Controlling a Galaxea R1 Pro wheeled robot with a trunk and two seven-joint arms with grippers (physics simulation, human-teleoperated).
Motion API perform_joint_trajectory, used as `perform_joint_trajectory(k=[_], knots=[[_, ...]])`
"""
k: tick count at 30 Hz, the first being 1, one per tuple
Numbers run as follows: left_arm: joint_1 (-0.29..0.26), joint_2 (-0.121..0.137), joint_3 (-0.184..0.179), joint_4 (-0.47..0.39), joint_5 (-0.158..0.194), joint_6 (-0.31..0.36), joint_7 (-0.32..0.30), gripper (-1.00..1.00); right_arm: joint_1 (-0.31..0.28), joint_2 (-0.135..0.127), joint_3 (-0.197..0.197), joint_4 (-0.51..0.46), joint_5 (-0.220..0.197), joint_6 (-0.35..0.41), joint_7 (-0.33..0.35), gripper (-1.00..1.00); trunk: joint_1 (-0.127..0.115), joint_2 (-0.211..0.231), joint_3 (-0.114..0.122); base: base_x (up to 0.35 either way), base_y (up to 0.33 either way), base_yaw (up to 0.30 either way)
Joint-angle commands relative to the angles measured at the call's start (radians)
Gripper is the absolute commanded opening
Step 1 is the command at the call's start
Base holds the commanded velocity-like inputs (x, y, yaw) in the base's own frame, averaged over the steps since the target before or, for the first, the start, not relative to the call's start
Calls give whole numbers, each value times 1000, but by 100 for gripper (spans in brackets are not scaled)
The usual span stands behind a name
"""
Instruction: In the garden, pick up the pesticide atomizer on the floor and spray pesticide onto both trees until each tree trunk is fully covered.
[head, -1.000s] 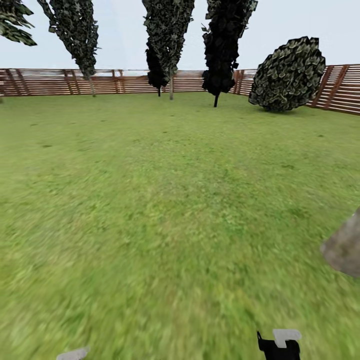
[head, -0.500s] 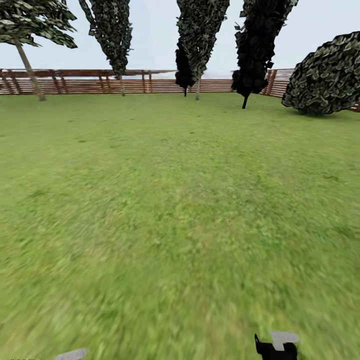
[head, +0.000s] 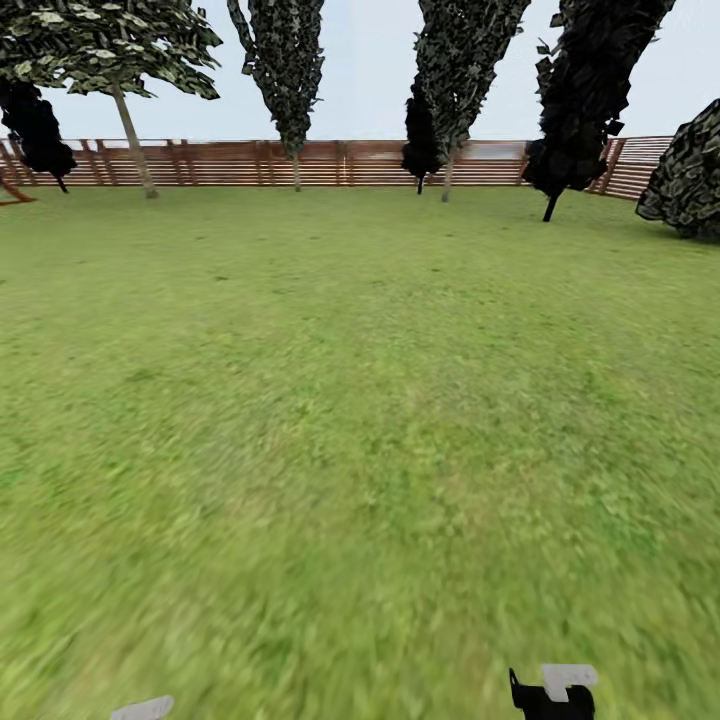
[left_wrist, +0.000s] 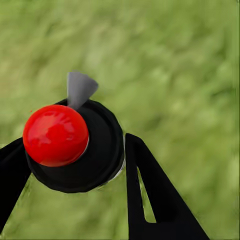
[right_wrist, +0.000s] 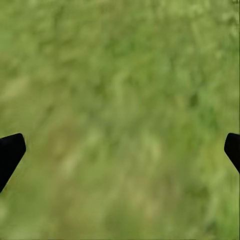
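Observation:
In the left wrist view my left gripper (left_wrist: 75, 152) is shut on the pesticide atomizer (left_wrist: 95, 155), which has a black round cap, a red ball top (left_wrist: 55, 135) and a grey nozzle (left_wrist: 79, 87), held over grass. The right gripper (right_wrist: 122, 147) is open above the lawn with nothing between its black fingertips (right_wrist: 10, 150). The head view catches its black and grey end (head: 555, 690) at the bottom edge. A tree (head: 128, 130) with a bare pale trunk and foliage only high up stands far off at the back left by the fence.
The garden's wide green lawn (head: 360, 400) stretches ahead to a brown slat fence (head: 220, 163). Thin-trunked dark-leaved trees (head: 290, 90) line the fence, and a round dark bush (head: 690, 180) sits at the far right.
The head view has swung left: fence, trees and bush slid right, the pale-trunked tree came in at the left, and a grey stone left the right edge. Both grippers keep their places.

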Motion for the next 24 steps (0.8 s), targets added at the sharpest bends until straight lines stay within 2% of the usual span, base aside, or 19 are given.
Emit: perform_joint_trajectory(k=[1,5,12,24], knots=[[-1,0,-1,1,10,-3,-4,-100,-1,0,-7,1,11,-4,-2,100,0,0,-1,225,251,62],[-1,0,-1,1,10,-3,-4,-100,-1,-1,-7,2,11,-4,-3,100,0,0,-1,229,248,61],[-1,0,-1,1,10,-3,-4,-100,-1,0,-7,2,11,-4,-3,100,0,0,-1,236,227,258],[-1,-4,-3,1,8,-3,-5,-100,-1,0,-7,2,11,-4,-3,100,0,0,-1,43,21,273]])
